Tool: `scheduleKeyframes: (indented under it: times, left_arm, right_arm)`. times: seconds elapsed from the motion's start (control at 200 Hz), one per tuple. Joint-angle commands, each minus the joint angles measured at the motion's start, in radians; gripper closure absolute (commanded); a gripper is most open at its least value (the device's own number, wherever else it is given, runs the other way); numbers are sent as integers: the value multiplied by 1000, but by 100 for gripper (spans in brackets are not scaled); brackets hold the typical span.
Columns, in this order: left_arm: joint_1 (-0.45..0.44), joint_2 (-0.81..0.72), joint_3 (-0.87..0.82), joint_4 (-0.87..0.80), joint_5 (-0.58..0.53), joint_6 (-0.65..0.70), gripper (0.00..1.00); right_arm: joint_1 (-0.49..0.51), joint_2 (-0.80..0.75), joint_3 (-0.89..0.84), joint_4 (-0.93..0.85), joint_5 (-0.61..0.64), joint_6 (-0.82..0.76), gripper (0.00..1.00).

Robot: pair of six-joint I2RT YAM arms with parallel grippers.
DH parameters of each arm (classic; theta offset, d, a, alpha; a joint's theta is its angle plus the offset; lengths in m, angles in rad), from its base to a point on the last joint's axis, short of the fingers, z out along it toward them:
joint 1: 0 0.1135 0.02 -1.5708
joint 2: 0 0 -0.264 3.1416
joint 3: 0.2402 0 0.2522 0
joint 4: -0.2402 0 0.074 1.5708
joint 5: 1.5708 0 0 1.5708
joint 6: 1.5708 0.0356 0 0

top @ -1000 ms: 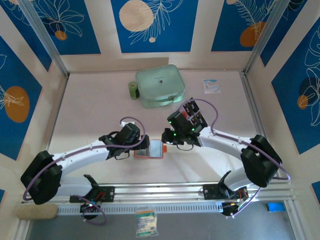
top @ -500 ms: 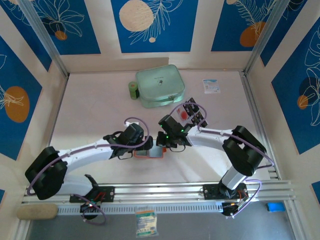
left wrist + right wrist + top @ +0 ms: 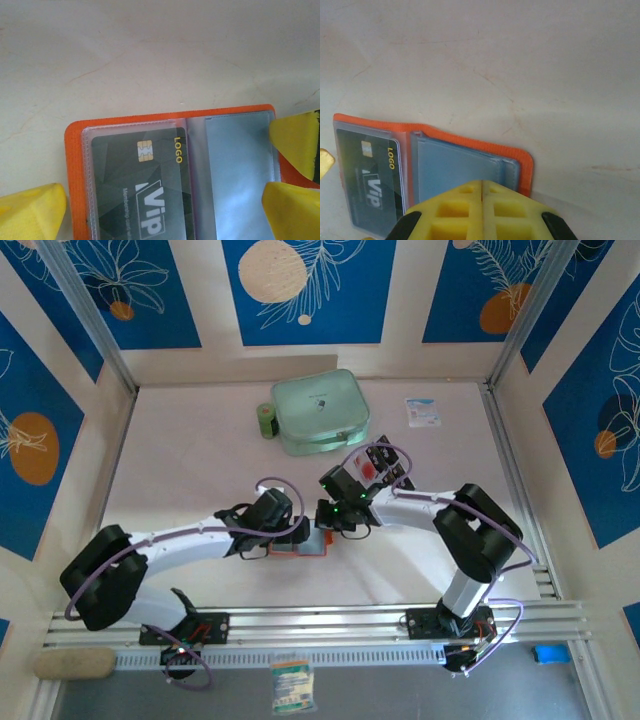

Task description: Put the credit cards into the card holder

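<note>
mint case (image 3: 320,412), grn roll (image 3: 266,420), pkt (image 3: 422,412) behind card holder (image 3: 195,170)

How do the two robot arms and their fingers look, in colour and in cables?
Both the left arm and right arm have white links, black joints and looping purple cables. Fingers are yellow: left fingers, right fingers with square hollows.

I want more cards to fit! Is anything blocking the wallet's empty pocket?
Yes. The shut right gripper sits over one edge of the empty pocket of the wallet. The rest of it lies bare.
</note>
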Motion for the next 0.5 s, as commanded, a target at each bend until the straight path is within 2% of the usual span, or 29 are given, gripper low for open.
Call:
scheduleKeyframes:
  times: [0.0, 0.245, 0.495]
  left_arm:
    - [-11, 10, -14, 11, 5, 28, 0]
    - [-10, 35, -31, 24, 9, 34, 0]
    - [-11, 56, -50, 41, 16, 35, 0]
  right_arm:
    - [-5, 24, 29, -7, -37, -39, 100]
    - [-6, 69, 32, -7, -61, -41, 100]
    - [-10, 112, 32, 51, -140, -19, 100]
